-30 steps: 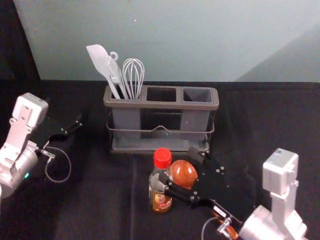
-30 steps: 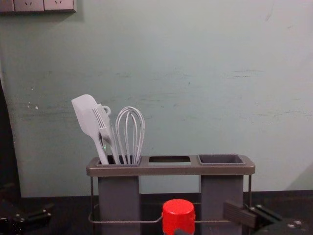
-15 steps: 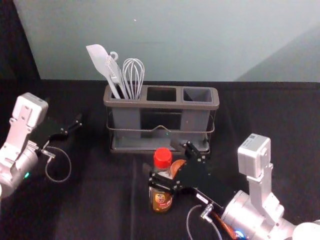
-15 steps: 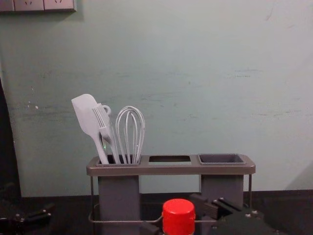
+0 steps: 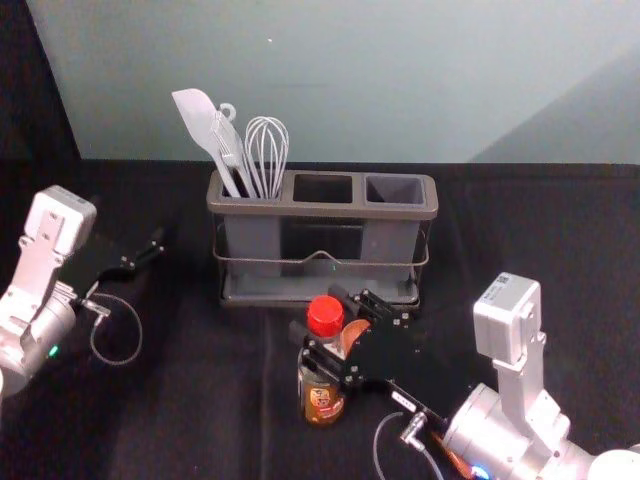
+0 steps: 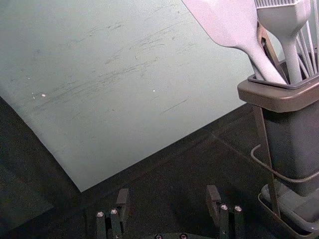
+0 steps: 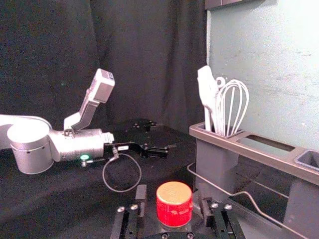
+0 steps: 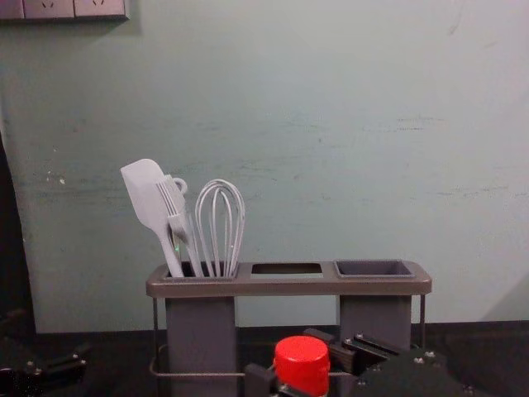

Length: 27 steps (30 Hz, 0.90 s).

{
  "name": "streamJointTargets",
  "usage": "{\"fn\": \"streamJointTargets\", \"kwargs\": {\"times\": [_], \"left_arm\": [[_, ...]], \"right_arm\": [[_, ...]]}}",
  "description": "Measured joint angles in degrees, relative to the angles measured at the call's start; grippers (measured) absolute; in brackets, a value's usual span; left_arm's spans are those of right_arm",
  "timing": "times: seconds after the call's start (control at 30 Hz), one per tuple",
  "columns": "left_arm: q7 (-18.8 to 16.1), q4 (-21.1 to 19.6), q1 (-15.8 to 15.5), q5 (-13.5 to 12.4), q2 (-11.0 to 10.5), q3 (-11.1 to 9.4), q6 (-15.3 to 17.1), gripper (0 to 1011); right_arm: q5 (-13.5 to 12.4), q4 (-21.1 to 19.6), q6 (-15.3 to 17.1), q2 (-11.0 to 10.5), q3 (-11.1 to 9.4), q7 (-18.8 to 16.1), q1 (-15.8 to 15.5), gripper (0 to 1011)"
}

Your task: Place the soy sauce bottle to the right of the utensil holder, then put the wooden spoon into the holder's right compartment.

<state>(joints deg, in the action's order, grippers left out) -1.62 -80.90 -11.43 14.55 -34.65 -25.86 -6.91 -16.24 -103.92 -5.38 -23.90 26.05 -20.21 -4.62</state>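
Observation:
The soy sauce bottle (image 5: 322,399), red-capped, stands in front of the utensil holder (image 5: 322,209), its cap slightly tilted in the chest view. My right gripper (image 5: 318,312) is around its upper part, closing on it. In the right wrist view the cap (image 7: 174,204) shows between the fingers of the right gripper (image 7: 173,201). The wooden spoon (image 5: 354,334) lies behind the bottle, mostly hidden under the right gripper. The right compartment (image 8: 374,269) holds nothing visible. My left gripper (image 5: 146,256) is parked at the left, open in its wrist view (image 6: 168,201).
A white spatula (image 5: 205,125), a brush (image 8: 176,209) and a whisk (image 5: 268,150) stand in the holder's left compartment. A pale wall (image 5: 400,80) rises behind. The holder's low front wire (image 5: 280,261) is close behind the bottle and right gripper.
My right gripper has moved left from beside the spoon to around the bottle, and its fingers have come closer together. The bottle's cap has tilted a little. The left arm has stayed still.

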Motion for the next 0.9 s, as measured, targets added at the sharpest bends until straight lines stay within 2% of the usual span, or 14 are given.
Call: {"fn": "streamJointTargets", "kwargs": {"times": [0.1,0.23,0.33,0.57,0.7,0.9], "left_arm": [[0.00,0.00,0.00,0.00,0.00,0.00,0.00,1000],[0.00,0.00,0.00,0.00,0.00,0.00,0.00,1000],[0.00,0.00,0.00,0.00,0.00,0.00,0.00,1000],[0.00,0.00,0.00,0.00,0.00,0.00,0.00,1000],[0.00,0.00,0.00,0.00,0.00,0.00,0.00,1000],[0.00,0.00,0.00,0.00,0.00,0.00,0.00,1000]], "right_arm": [[0.24,-0.40,-0.01,0.07,-0.68,-0.23,-0.45,595],[0.00,-0.75,-0.01,0.42,-1.59,-0.89,-1.11,430],[-0.18,-0.91,0.02,0.53,-1.98,-1.27,-1.40,383],[-2.15,-2.74,-0.11,0.51,-3.31,-2.50,-2.55,378],[-3.56,-5.30,-1.03,-0.41,-5.27,-2.70,-4.03,378],[-4.16,-7.12,-2.03,-1.80,-8.66,-1.84,-5.90,378]]}}
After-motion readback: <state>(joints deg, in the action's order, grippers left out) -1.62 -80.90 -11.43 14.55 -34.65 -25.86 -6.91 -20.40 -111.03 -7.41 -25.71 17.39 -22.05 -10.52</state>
